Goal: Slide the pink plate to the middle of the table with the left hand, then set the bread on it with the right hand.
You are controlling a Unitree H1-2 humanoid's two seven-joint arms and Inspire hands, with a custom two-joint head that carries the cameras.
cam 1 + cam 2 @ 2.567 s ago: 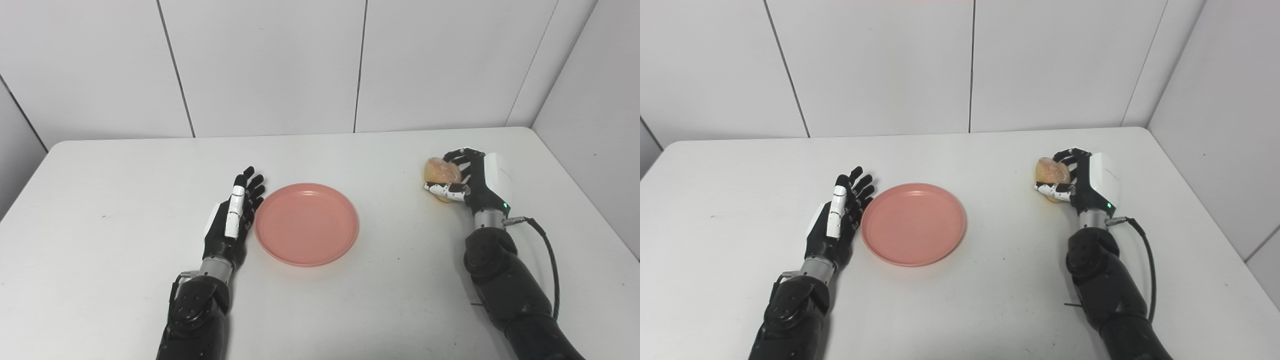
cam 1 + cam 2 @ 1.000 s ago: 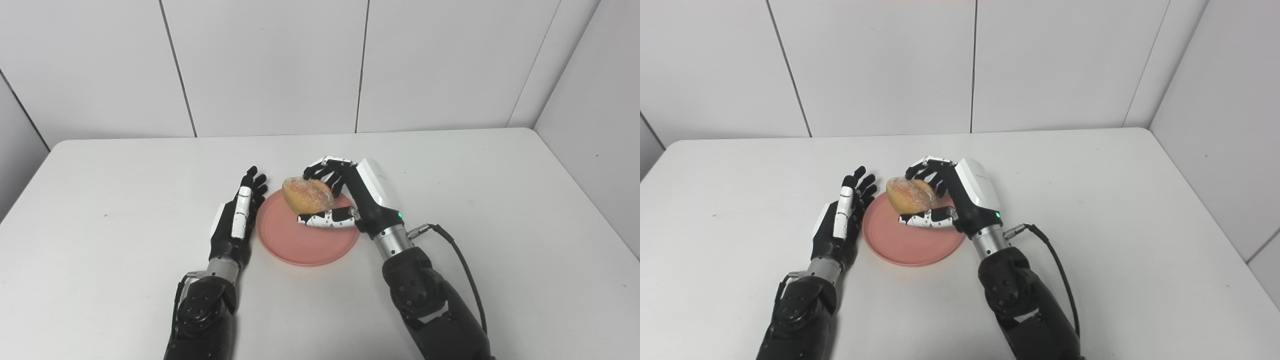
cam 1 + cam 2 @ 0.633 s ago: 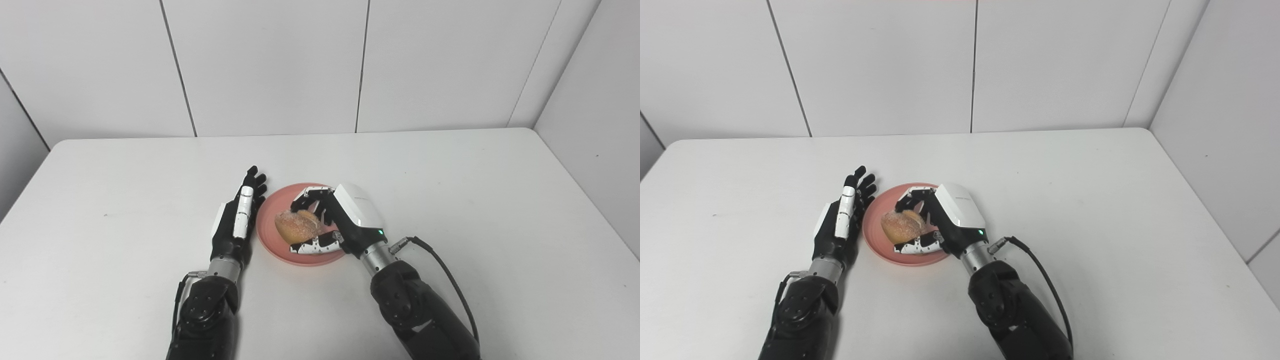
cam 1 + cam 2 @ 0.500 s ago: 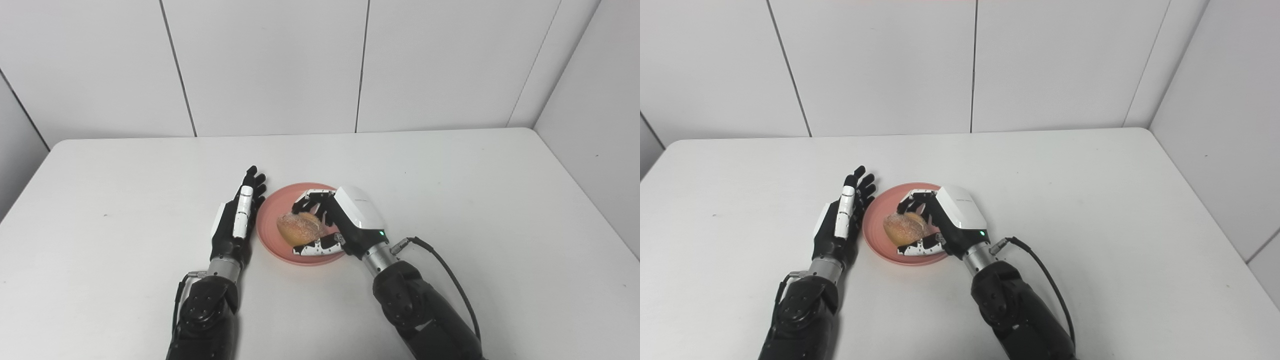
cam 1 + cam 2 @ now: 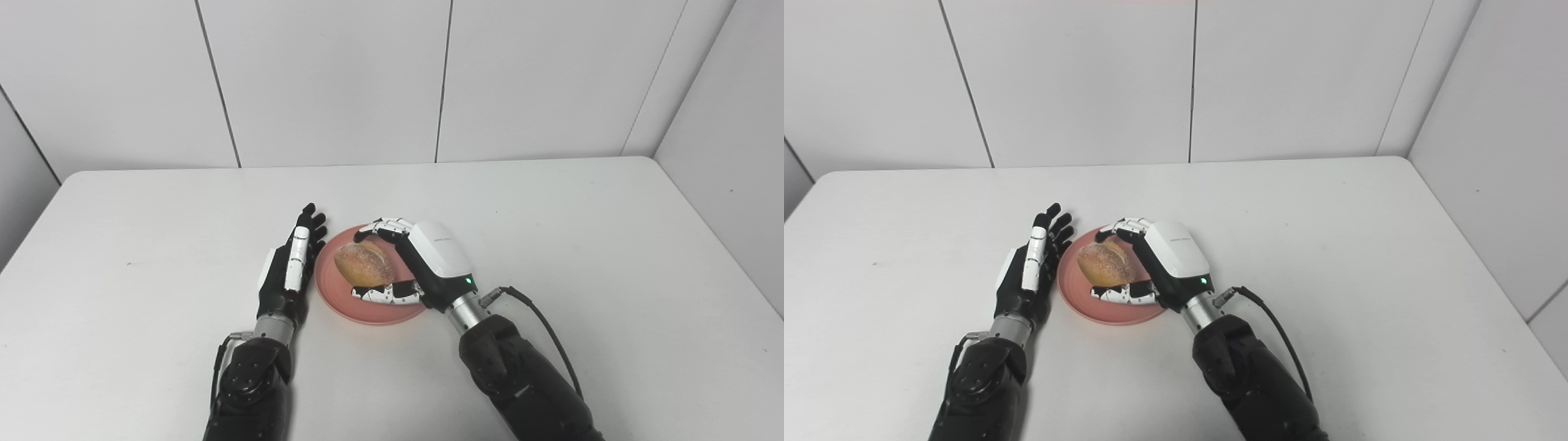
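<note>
The pink plate (image 5: 375,313) lies near the middle of the white table (image 5: 551,208). The golden bread roll (image 5: 364,264) rests on the plate's left half. My right hand (image 5: 422,263) is over the plate, with its fingers curled behind the bread and its thumb in front of it, cupping it. My left hand (image 5: 288,275) is open and on its edge on the table, its fingers straight along the plate's left rim. It holds nothing. The same scene shows in the right eye view, with the bread (image 5: 1105,263) on the plate (image 5: 1127,313).
A black cable (image 5: 539,312) loops from my right wrist over the table on the right. White wall panels stand behind the table's far edge. The right wall runs close along the table's right side.
My right hand carried the bread from the table's right side to the plate, lowered it, and still has its fingers around it. The left hand and plate have stayed put.
</note>
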